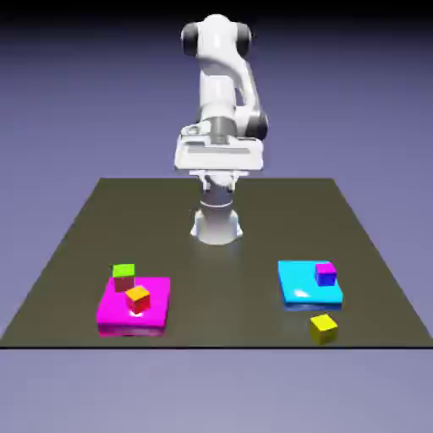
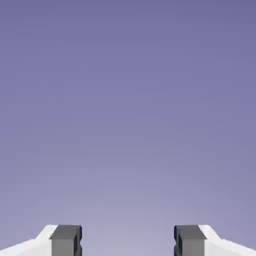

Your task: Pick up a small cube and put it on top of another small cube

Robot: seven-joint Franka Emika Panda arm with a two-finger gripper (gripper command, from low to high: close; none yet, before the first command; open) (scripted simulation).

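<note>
The small yellow cube (image 1: 323, 327) rests on the dark table, near its front edge at the exterior view's right. The other small cube (image 1: 123, 276), lime-green on top with dark red sides, sits at the back left corner of a magenta plate (image 1: 114, 311). My gripper (image 1: 219, 161) hangs high above the table's far side, close to the robot's base and far from both cubes. In the hand view my gripper (image 2: 128, 241) stands open. Its two grey fingertips (image 2: 66, 240) are wide apart, with only the plain backdrop between them. Neither cube shows in that view.
An orange-topped red cube (image 1: 138, 298) stands on the magenta plate beside the lime-topped one. A purple-and-magenta cube (image 1: 326, 273) sits on a cyan plate (image 1: 298, 279) just behind the yellow cube. The dark table (image 1: 220, 271) ends close in front of both plates.
</note>
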